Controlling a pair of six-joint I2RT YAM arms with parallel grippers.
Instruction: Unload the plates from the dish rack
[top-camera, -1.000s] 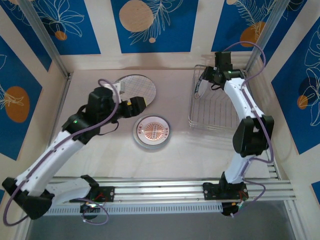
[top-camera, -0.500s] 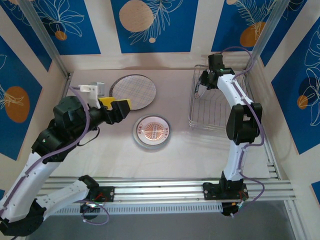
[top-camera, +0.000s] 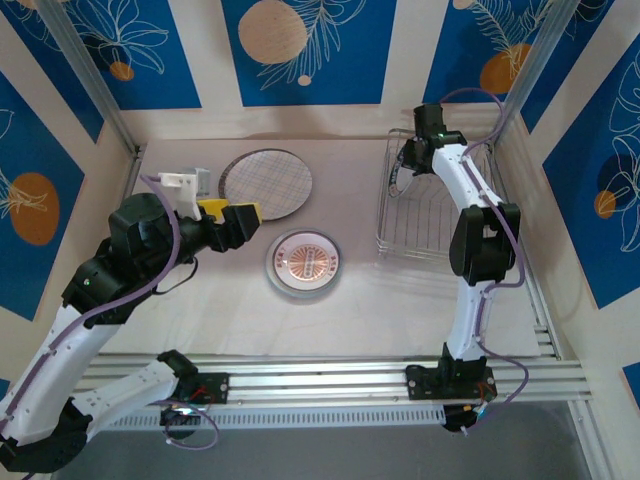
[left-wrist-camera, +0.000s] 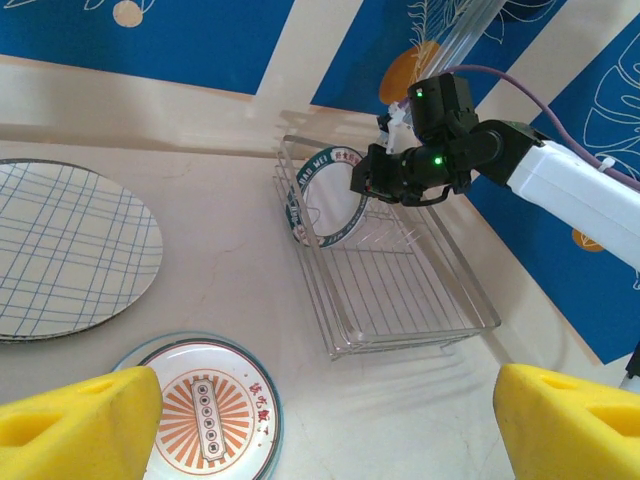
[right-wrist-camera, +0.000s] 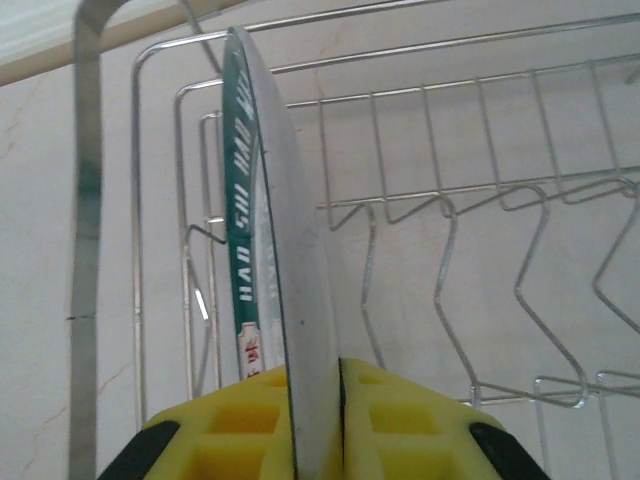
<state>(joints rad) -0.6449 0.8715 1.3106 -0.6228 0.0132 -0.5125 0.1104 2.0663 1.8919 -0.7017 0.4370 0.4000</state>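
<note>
The silver wire dish rack (top-camera: 432, 248) (left-wrist-camera: 410, 335) (right-wrist-camera: 440, 190) stands at the right back of the table. One plate with a green lettered rim (top-camera: 400, 174) (left-wrist-camera: 322, 198) (right-wrist-camera: 262, 240) stands upright in its far-left slot. My right gripper (top-camera: 414, 156) (left-wrist-camera: 388, 180) (right-wrist-camera: 315, 400) is shut on that plate's upper edge. A grey crosshatched plate (top-camera: 265, 183) (left-wrist-camera: 60, 250) and a plate with an orange sunburst (top-camera: 304, 263) (left-wrist-camera: 205, 420) lie flat on the table. My left gripper (top-camera: 236, 222) (left-wrist-camera: 325, 425) hangs open and holds nothing, above the table left of the sunburst plate.
Blue patterned walls close in the table at the back and both sides. An aluminium rail (top-camera: 330, 378) runs along the near edge. Bare table lies between the sunburst plate and the rack (left-wrist-camera: 330, 410).
The left arm has drawn back to the left, away from the crosshatched plate, and its fingers have stayed open. The right gripper has settled onto the upright plate in the rack.
</note>
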